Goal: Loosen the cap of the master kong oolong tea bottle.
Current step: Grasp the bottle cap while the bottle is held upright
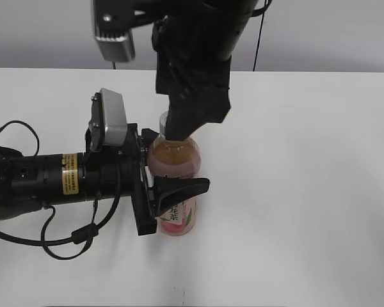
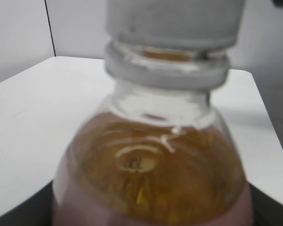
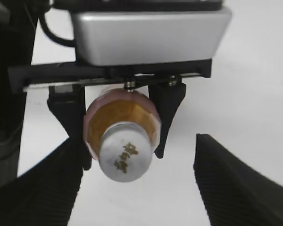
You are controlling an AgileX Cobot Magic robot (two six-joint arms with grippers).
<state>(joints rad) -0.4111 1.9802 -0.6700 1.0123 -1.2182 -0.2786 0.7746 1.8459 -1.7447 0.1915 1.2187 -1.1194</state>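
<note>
The cap (image 3: pixel 125 157) sits on the master kong oolong tea bottle (image 1: pixel 174 167), which stands upright on the tabletop (image 1: pixel 307 192). The left gripper (image 1: pixel 155 182) clamps the bottle's body from the left side. Directly above, along the bottle's axis, the right gripper (image 3: pixel 137 188) hangs with its jaws spread either side of the cap, touching nothing.

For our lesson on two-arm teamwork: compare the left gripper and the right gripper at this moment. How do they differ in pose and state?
The left gripper reaches in sideways along the table; the right gripper comes down from above.
The left gripper is clamped on the bottle body; the right gripper's jaws stand open on either side of the cap, not gripping it.
Both are dark and centred on the same bottle.
</note>
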